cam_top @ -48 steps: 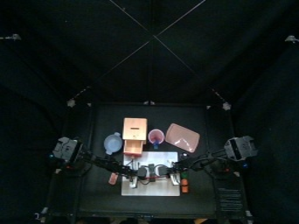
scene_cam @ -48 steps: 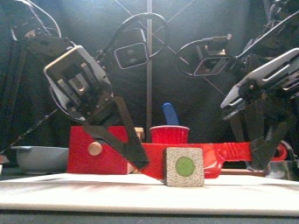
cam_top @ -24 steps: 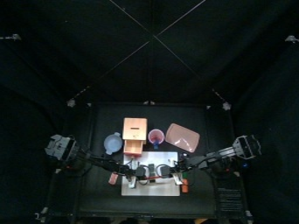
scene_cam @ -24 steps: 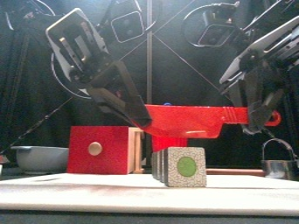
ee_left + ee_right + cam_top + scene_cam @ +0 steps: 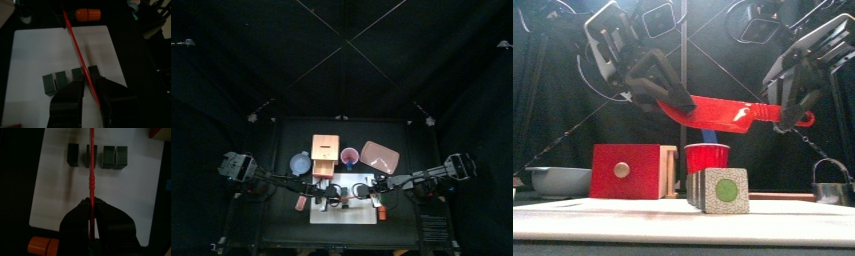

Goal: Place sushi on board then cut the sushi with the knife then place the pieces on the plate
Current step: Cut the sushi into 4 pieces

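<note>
Worktop [image 5: 283, 135] bears a white cutting board [image 5: 352, 216] at its front, with a wooden box [image 5: 627, 170] and a red cup [image 5: 707, 157] behind. The right arm holds one red knife [image 5: 727, 112] in the air above the board. The left gripper [image 5: 663, 98] has its jaws opening at the blade end, the right gripper [image 5: 787, 116] clenched on the handle. The sushi roll [image 5: 720, 190] stands on the board beneath the knife.

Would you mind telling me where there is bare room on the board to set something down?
The white board is bare between the sushi row and the orange toy beside its right end, though the red knife hangs above that stretch. The pink tray looks bare. Crowded behind the board: bowl, wooden box and red cup.
</note>
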Available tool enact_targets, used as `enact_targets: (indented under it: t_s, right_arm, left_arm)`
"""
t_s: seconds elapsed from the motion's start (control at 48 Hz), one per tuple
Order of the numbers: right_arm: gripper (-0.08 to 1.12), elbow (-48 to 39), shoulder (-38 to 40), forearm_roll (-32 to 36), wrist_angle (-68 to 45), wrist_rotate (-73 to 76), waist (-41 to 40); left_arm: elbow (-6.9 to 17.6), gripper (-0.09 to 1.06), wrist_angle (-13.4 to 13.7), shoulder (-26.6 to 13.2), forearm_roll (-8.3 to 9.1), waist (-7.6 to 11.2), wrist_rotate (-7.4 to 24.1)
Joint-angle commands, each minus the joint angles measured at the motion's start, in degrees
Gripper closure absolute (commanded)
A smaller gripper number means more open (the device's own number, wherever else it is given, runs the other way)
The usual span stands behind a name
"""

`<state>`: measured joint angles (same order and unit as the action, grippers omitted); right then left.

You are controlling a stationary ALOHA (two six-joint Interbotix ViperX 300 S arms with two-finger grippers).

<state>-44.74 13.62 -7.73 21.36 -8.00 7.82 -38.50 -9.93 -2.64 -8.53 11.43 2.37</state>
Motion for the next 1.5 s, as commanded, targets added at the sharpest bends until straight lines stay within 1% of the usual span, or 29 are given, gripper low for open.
enact_targets:
  t_s: [0.021,0.125,0.312,0.479,0.562,0.729,0.812,0.896,1.0,1.146,1.312,1.354,1.458,1.5]
  right_arm:
    - [0.61,0.79,1.76,-0.18,0.0,-0.18,0.0]
    - [0.61,0.79,1.76,-0.35,0.44,-0.09,-0.09]
    - [0.61,-0.09,3.34,-1.93,3.52,0.09,-0.88]
    - [0.61,-2.2,8.26,-10.02,7.29,0.18,-2.72]
    - [0.61,-4.13,12.92,-15.64,7.47,0.18,-4.83]
    - [0.61,-9.05,22.06,-24.43,7.65,0.35,-8.96]
    - [0.61,-11.69,24.96,-29.0,7.47,1.14,-10.37]
    - [0.61,-13.8,26.1,-31.64,7.38,4.39,-11.25]
    - [0.61,-15.64,25.58,-31.82,6.42,12.04,-11.07]
    - [0.61,-16.88,24.26,-30.76,3.25,24.79,-10.02]
    - [0.6,-17.4,23.03,-26.46,-3.52,41.66,-6.86]
    - [0.6,-17.31,22.59,-24.52,-5.1,46.67,-5.98]
    - [0.59,-16.96,21.01,-20.3,-6.33,56.16,-4.22]
    - [0.59,-16.7,20.13,-19.07,-6.42,60.03,-3.6]
  left_arm:
    - [0.53,0.28,-1.67,1.32,0.18,-0.53,0.09]
    - [0.09,0.22,-2.64,1.58,0.0,-0.53,0.09]
    - [-0.79,0.2,-4.31,2.64,0.0,-0.53,0.09]
    - [-2.29,0.2,-6.15,4.13,0.0,-0.62,0.09]
    - [-3.16,0.2,-8.17,4.57,0.18,-0.88,0.09]
    - [-4.57,0.2,-12.22,4.39,0.18,-1.14,0.18]
    - [-5.01,0.2,-13.89,4.39,0.18,-1.32,0.44]
    - [-5.54,0.2,-15.12,4.48,0.18,-1.49,1.14]
    - [-5.89,0.2,-16.17,4.48,0.0,-1.85,2.72]
    - [-6.15,0.2,-16.26,4.57,0.0,-2.11,4.22]
    - [-6.68,0.2,-16.35,4.31,-0.09,-2.11,4.92]
    - [-6.86,0.2,-16.35,4.13,-0.18,-2.11,5.27]
    - [-7.29,0.21,-16.7,4.04,-0.18,-2.11,5.89]
    - [-7.47,0.21,-17.23,4.04,-0.18,-2.2,6.33]
